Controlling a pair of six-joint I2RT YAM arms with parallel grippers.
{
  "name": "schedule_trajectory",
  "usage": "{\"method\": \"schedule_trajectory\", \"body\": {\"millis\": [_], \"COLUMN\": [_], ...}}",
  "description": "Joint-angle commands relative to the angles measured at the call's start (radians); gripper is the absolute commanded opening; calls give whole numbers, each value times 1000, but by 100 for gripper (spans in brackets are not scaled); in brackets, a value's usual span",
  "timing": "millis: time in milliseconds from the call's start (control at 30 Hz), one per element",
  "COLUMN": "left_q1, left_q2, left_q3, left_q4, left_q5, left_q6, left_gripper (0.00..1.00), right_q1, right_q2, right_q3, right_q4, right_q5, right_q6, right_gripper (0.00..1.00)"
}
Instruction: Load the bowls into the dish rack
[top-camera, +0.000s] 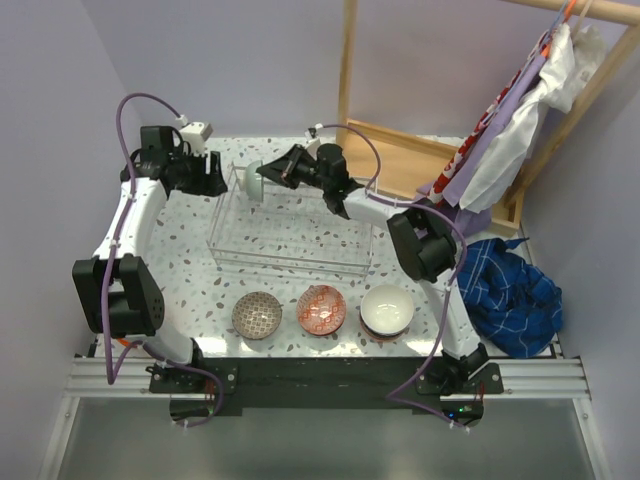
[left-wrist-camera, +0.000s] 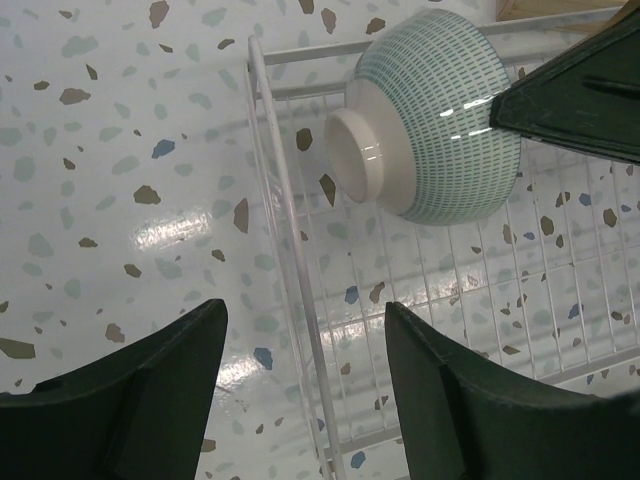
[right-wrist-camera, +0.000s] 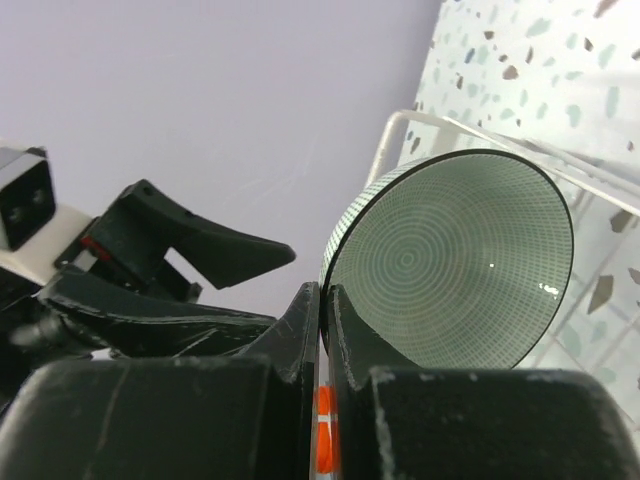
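Observation:
My right gripper is shut on the rim of the pale green bowl and holds it on edge over the far left corner of the wire dish rack. In the right wrist view the fingers pinch the bowl's rim. My left gripper is open and empty just left of the rack. In its view the bowl hangs above the rack wire, beyond the open gripper. A tan-brown bowl, a red-patterned bowl and a white bowl stand in a row in front of the rack.
A wooden tray-like frame lies at the back right, beside a wooden stand hung with clothes. A blue plaid cloth lies at the table's right edge. The walls stand close behind and to the left.

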Motion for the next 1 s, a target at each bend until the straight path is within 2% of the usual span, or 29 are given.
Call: {"method": "schedule_trajectory", "body": {"millis": [0, 367, 667, 833, 867, 967], "left_q1": [-5, -12, -15, -13, -15, -15], "left_q2": [-4, -2, -2, -13, -15, -27], "left_q3": [-2, -25, -28, -41, -46, -60], "left_q4": [26, 40, 59, 71, 74, 85], "left_q5": [5, 17, 28, 43, 44, 49], "left_q6": [9, -6, -14, -17, -20, -25], "left_gripper": [70, 70, 71, 71, 71, 72], "right_q1": [21, 23, 11, 3, 2, -6], "right_q2": [4, -3, -111, -169, -180, -240], "right_q3": [8, -100, -262, -259, -260, -277], "right_q4": [102, 98, 34, -128, -183, -292], "right_q5": [55, 114, 135, 134, 132, 129], "right_q6": [23, -12, -69, -206, -223, -288], "right_gripper": [0, 0, 0, 17, 23, 30]}}
